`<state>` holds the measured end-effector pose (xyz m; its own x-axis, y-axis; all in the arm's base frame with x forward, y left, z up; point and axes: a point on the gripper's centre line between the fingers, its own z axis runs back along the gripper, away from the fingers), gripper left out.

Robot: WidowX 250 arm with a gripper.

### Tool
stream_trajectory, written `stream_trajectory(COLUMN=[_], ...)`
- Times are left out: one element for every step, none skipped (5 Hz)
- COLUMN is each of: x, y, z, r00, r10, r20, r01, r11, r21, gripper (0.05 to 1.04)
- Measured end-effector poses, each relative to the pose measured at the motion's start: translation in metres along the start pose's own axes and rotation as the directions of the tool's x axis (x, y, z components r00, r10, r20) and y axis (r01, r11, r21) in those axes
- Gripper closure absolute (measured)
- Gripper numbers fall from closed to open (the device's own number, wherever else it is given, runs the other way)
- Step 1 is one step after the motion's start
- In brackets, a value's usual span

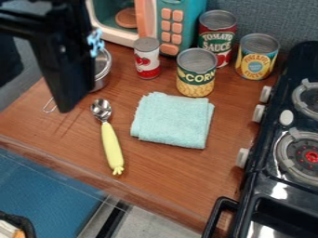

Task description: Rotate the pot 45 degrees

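Gripper (67,103), ten o'clock; cannot tell its state. One pot (101,74) behind. Four cans (195,79), twelve to two o'clock. One spoon (111,143), one cloth (173,119). Bare wood (227,123) from cloth to stove (260,186) edge.

I read the place as a play kitchen. Teal toy microwave (188,23) and food cans (195,80) stood along the back of a wood-look counter (164,169); metal pot (102,73) sat at left, black stove (270,183) with pale knobs (259,113) at right.
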<state>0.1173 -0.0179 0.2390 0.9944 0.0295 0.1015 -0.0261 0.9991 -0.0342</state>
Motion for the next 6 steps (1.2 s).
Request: stream_trajectory(x=[-0.002, -0.008, -0.002, 0.012, 0.034, 0.053], y=[0.002, 0.044, 0.065, 0.085, 0.108, 0.12], z=[-0.003, -0.011, -0.027, -0.042, -0.073, -0.1], r00=[1.0, 0.996, 0.994, 0.99, 0.986, 0.982], r10=[-0.01, 0.086, 0.11, 0.134, 0.151, 0.167], r20=[-0.011, -0.01, -0.025, -0.031, -0.063, -0.093], r01=[0.009, -0.086, -0.11, -0.134, -0.149, -0.16], r11=[1.0, 0.996, 0.994, 0.991, 0.988, 0.984], r21=[-0.007, -0.029, -0.013, 0.01, 0.038, 0.072], gripper=[0.082, 0.084, 0.084, 0.084, 0.084, 0.084])
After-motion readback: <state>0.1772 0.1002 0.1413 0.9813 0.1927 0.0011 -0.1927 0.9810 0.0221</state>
